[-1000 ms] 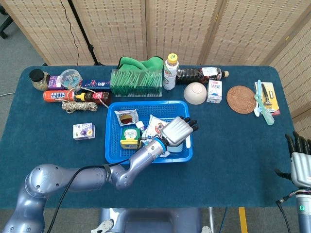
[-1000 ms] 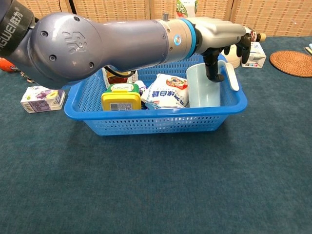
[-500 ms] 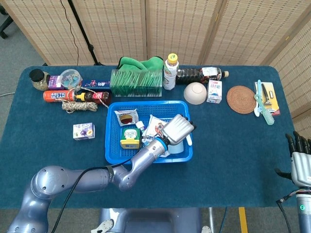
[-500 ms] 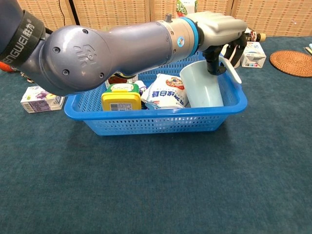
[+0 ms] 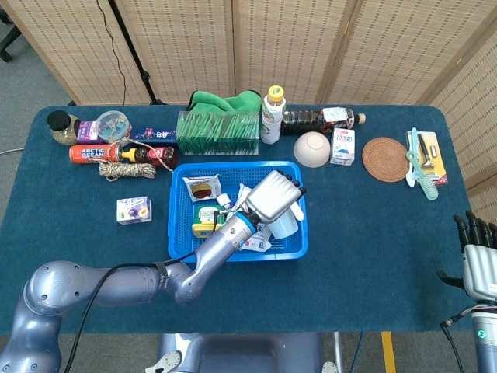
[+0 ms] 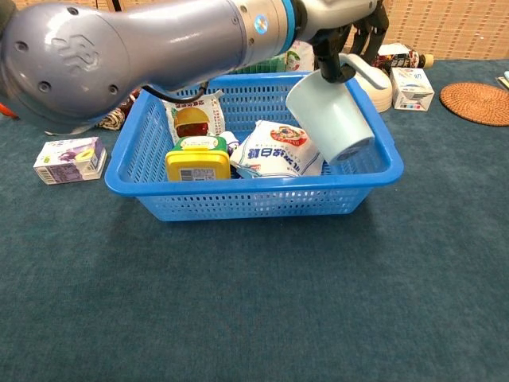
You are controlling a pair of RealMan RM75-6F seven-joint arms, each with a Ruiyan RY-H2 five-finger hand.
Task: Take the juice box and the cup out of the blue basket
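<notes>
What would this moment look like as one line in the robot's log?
left hand: holds cup, lifted, tilted over basket | right hand: idle, open | juice box: on table

"ARCTIC OCEAN" on orange bottle [image 5: 99, 153], other labels unreadable

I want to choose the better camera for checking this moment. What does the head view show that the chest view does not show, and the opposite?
Only the head view shows the right hand, idle at the table's near right edge, and the back row: the green cloth and the rope coil. Only the chest view shows plainly that the cup is lifted and tilted, its base toward the camera, above the snack bags. Both show the left hand holding the cup, the blue basket and the yellow tub inside it.
</notes>
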